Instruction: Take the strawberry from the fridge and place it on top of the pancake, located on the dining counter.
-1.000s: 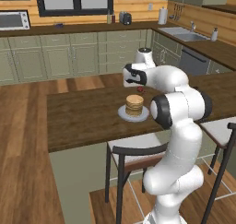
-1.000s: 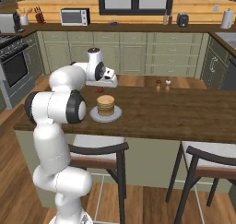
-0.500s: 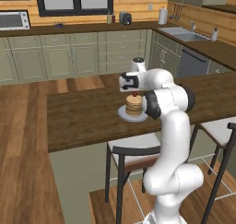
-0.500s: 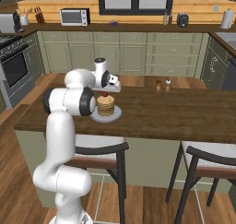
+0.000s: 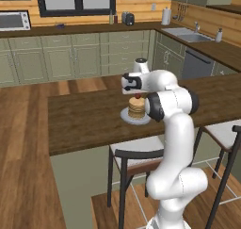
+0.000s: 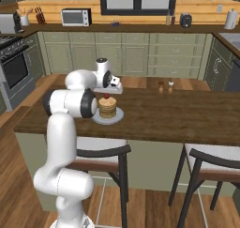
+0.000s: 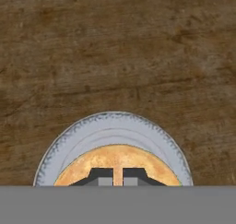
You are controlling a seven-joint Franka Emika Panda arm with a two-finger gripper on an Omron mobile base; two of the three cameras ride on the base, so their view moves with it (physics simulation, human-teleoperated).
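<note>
- While poised directly above the stack, end effector closed down to a thin slit, the two dark fingertips almost meeting, pointed straight down at the pancake.
- Through the slit in the hand view, just golden pancake surface; impossible to tell from there whether anything is pinched.
- Tiny dark-red strawberry at the very top of the pancake stack, right under the fingertips in both base views; touching the top pancake or held just above it, cannot tell which.
- Pancake stack of several tan layers, centred on a round pale grey plate.
- Plate flat on the long dark-brown wood-grain desk, near the edge closest to the robot.
- White arm bent in a high loop from the base up over the desk edge, the hand reaching back down to the stack.
- Two small shakers side by side farther along the desk, well apart from the plate.
- Dark-framed chair with a pale seat tucked under the desk just below the plate; a second chair beside it.
</note>
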